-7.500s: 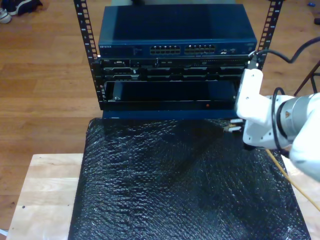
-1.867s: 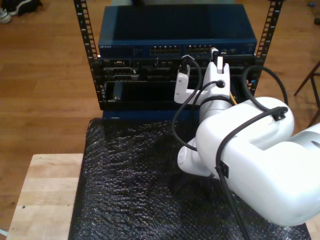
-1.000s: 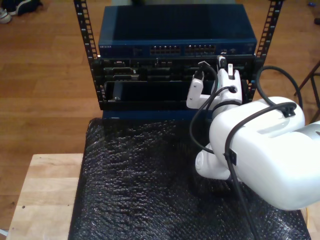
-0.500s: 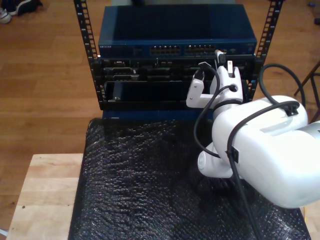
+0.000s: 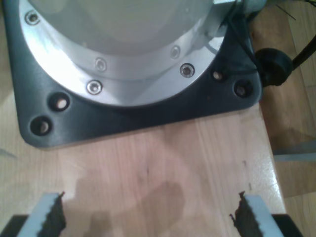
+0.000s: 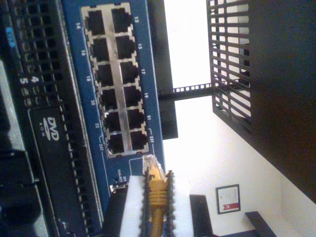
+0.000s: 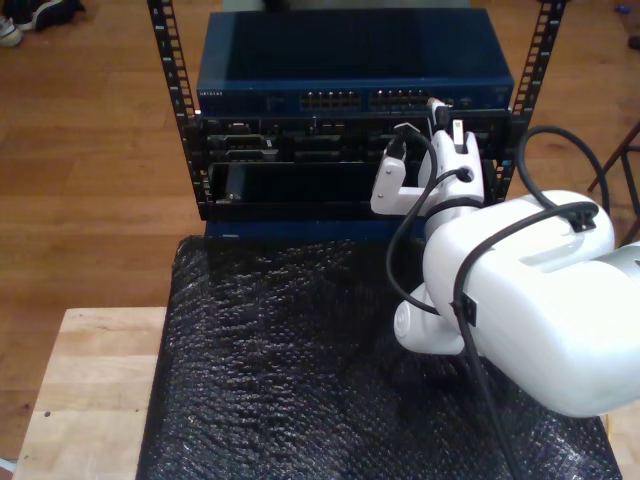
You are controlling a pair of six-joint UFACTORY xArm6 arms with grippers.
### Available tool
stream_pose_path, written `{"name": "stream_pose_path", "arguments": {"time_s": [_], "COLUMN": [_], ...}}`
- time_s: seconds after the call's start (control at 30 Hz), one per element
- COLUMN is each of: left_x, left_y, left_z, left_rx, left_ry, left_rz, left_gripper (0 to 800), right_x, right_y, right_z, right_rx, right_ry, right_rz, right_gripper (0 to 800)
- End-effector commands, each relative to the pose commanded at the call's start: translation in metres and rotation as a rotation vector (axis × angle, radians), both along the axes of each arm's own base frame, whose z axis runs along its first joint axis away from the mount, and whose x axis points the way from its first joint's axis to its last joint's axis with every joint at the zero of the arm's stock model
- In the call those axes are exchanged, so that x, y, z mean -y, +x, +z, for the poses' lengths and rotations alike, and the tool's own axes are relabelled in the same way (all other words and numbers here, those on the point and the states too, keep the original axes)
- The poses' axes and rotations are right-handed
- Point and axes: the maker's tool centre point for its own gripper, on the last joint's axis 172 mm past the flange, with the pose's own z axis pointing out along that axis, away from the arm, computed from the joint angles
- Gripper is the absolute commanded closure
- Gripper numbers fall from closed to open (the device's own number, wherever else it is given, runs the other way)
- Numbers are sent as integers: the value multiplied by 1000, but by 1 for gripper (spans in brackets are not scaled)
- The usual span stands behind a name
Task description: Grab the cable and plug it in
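Item, nearest: wooden bench [image 7: 90,390], pale, largely covered by a black bubble-wrap sheet [image 7: 290,370] that runs from the near edge to the foot of the rack.

Item: a white arm [image 7: 520,300], bulky, at the exterior view's right over the sheet, with black robot cables [image 7: 465,330] looped along it; it reaches far toward the rack front.

Item: my second claw [image 6: 156,195], at the far end of that arm. Its serrated fingers [image 6: 169,197] are closed tight on the cable [image 6: 157,197], yellow-orange, held just behind its clear plug [image 6: 150,164]. The plug tip stands just beside the end of the port block, not inside any socket (in the exterior view the cable itself is too small to make out).

Item: rack [image 7: 350,130], black-framed, beyond the sheet. Lower bays dark; a drive front marked DVD [image 6: 49,129] sits under the switch.

Item: blue network switch [image 7: 350,70], top of the rack, bearing a double row of ports [image 6: 116,79], numbered, all seen sockets unoccupied.

Item, separate: my first claw [image 5: 148,217], jaws spread wide with nothing between them, above bare wood [image 5: 163,168], facing a black base plate [image 5: 143,118] with a metal flange [image 5: 123,64] bolted on.

Farthest: wooden floor [image 7: 90,150].
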Motion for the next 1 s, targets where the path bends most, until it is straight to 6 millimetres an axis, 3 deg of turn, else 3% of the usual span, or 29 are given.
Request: {"name": "stream_pose_path", "arguments": {"time_s": [1.0], "left_x": [0], "left_y": [0], "left_z": [0], "left_rx": [0], "left_ry": [0], "left_rz": [2], "left_gripper": [0], "right_x": [-4], "right_y": [9], "right_z": [4], "right_rx": [19], "right_ry": [-31], "right_rz": [-7], "right_gripper": [800]}}
